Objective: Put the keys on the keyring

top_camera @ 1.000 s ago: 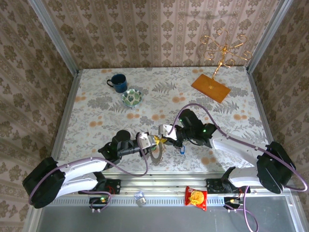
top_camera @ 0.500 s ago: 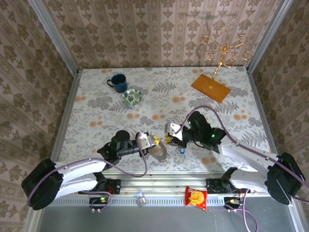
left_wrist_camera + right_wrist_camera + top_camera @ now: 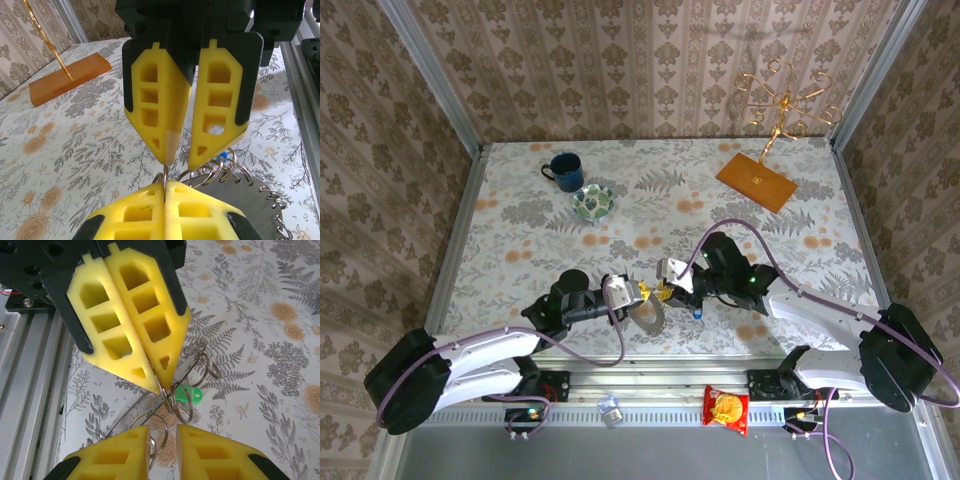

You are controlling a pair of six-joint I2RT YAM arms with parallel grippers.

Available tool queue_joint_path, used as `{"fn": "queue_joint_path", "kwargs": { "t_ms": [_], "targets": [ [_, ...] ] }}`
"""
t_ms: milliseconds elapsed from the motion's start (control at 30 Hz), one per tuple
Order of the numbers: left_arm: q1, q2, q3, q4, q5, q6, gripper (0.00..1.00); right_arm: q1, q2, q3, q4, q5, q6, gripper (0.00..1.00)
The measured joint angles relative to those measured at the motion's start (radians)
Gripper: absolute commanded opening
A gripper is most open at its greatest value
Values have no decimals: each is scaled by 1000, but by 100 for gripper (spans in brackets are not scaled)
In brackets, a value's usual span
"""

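The keyring (image 3: 645, 319) is a dark flat ring with several small wire loops along its edge (image 3: 250, 202). It hangs just above the table near the front edge. My left gripper (image 3: 641, 294) is shut on one thin wire loop of it (image 3: 165, 186). My right gripper (image 3: 664, 290) faces it tip to tip and stands open (image 3: 162, 435), with wire loops lying in and beside its gap. The green-tagged key (image 3: 189, 394) hangs behind the loops. The blue-tagged key (image 3: 698, 312) lies on the table just right of the ring.
A blue mug (image 3: 563, 170) and a green-patterned bowl (image 3: 592, 202) stand at the back left. A gold wire stand on an orange wooden base (image 3: 757, 181) is at the back right. A snack packet (image 3: 727, 408) lies on the front rail.
My right gripper's jaws have parted from shut to a small gap. The right arm swung right, then came back a little left. The left gripper has kept its grip in place.
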Motion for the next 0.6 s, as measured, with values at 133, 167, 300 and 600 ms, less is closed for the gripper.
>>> {"fn": "queue_joint_path", "kwargs": {
  "t_ms": [133, 167, 300, 600],
  "targets": [
    [0, 0, 0, 6, 8, 0, 0, 3, 14, 10, 2, -7, -1, 24],
    [0, 0, 0, 8, 8, 0, 0, 4, 17, 13, 4, -7, -1, 24],
    [0, 0, 0, 11, 15, 0, 0, 5, 26, 26, 16, -5, -1, 25],
    [1, 10, 0, 25, 18, -4, 0, 5, 27, 33, 18, -22, -9, 0]
  ]
}}
